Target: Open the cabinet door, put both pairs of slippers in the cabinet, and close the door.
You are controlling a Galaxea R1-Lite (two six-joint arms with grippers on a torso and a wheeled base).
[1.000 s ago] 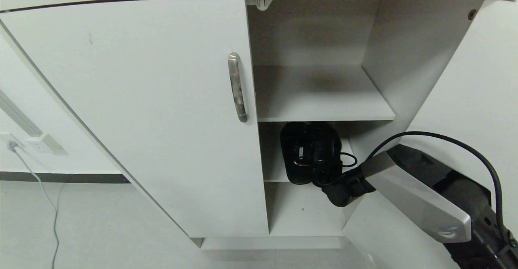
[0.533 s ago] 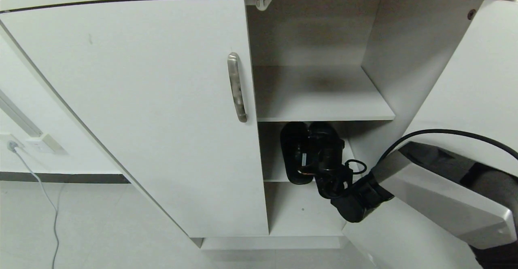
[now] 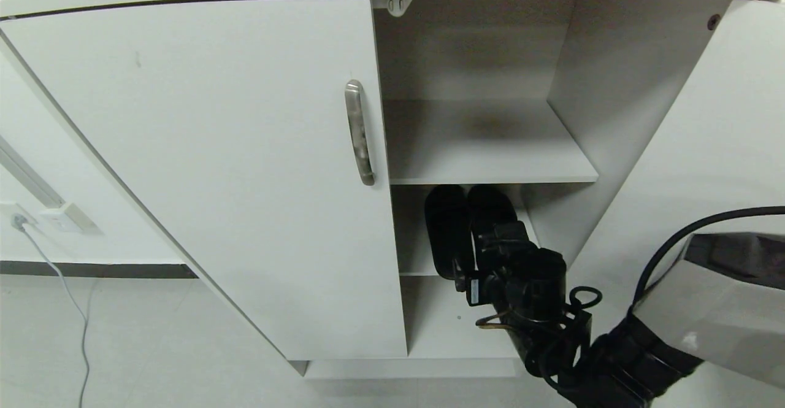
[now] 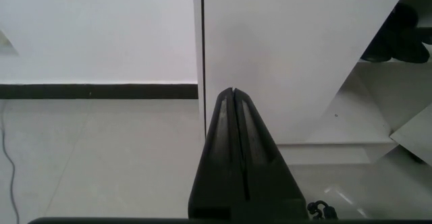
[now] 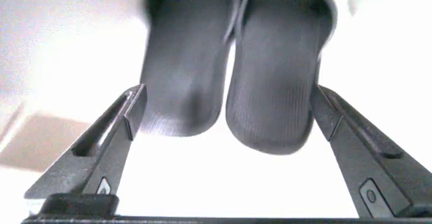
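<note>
Head cam: high, angled forward-down, close on the cabinet (image 3: 484, 144) front. Left wrist cam: low, sights along the left gripper (image 4: 233, 99), fingers pressed together, at the closed door (image 4: 283, 48). Right wrist cam: right up on the slippers (image 5: 277, 75), framed by the right gripper (image 5: 227, 92), fingers spread. All three share the slippers; head and left wrist share that door.

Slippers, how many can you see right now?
2. Both lie side by side on the cabinet's second shelf: the left slipper next to the closed door, the right slipper beside it. Another pair may be hidden behind that door.
</note>
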